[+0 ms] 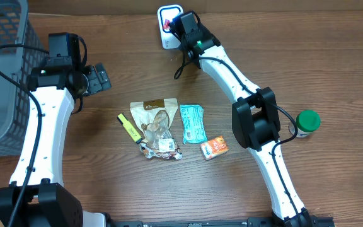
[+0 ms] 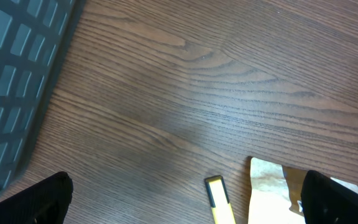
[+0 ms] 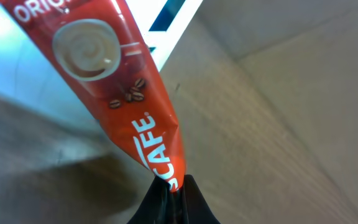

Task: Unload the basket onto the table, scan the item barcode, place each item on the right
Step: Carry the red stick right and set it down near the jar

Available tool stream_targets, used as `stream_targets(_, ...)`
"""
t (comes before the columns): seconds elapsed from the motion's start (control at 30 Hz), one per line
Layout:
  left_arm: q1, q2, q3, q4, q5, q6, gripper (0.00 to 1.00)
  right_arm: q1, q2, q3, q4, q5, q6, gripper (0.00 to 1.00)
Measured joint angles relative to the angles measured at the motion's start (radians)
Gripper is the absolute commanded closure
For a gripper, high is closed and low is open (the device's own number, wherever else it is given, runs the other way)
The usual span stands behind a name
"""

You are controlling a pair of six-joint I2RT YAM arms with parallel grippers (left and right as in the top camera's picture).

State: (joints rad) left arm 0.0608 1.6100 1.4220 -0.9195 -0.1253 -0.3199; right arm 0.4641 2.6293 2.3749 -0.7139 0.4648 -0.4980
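At scanner (image 1: 165, 40), right gripper (image 3: 173, 200) clamped on red coffee sachet (image 3: 122, 81); left gripper (image 1: 100, 79) spread wide.

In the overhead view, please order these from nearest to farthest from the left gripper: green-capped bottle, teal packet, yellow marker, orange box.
From the left gripper:
1. yellow marker, left of centre
2. teal packet, centre
3. orange box, right of the packet, lower
4. green-capped bottle, far right

The right hand (image 3: 173, 200) pinches a red coffee sachet (image 3: 129, 93) by its end, against a white box (image 3: 17, 74) on the wooden surface (image 3: 291, 137).
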Motion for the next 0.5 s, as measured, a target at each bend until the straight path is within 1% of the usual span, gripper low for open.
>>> stream_targets(0.1,0.0,0.0,0.0,0.0,0.0,0.0,0.0,0.0,-0.01,0.0,-0.065,-0.011,0.034,0.97)
stream_targets(0.17,0.0,0.0,0.0,0.0,0.0,0.0,0.0,-0.003,-0.055,0.0,-0.116,-0.029,0.09,0.97)
stream_targets(0.2,0.0,0.0,0.0,0.0,0.0,0.0,0.0,-0.005,-0.089,-0.001,-0.138,-0.035,0.117,0.97)
stream_targets(0.3,0.0,0.0,0.0,0.0,0.0,0.0,0.0,-0.028,-0.275,0.0,-0.273,-0.05,0.258,0.97)
stream_targets(0.43,0.0,0.0,0.0,0.0,0.0,0.0,0.0,-0.121,-0.525,0.021,-0.56,-0.099,0.434,0.97)
stream_targets(0.5,0.0,0.0,0.0,0.0,0.0,0.0,0.0,-0.194,-0.586,0.036,-0.731,-0.149,0.503,0.96)
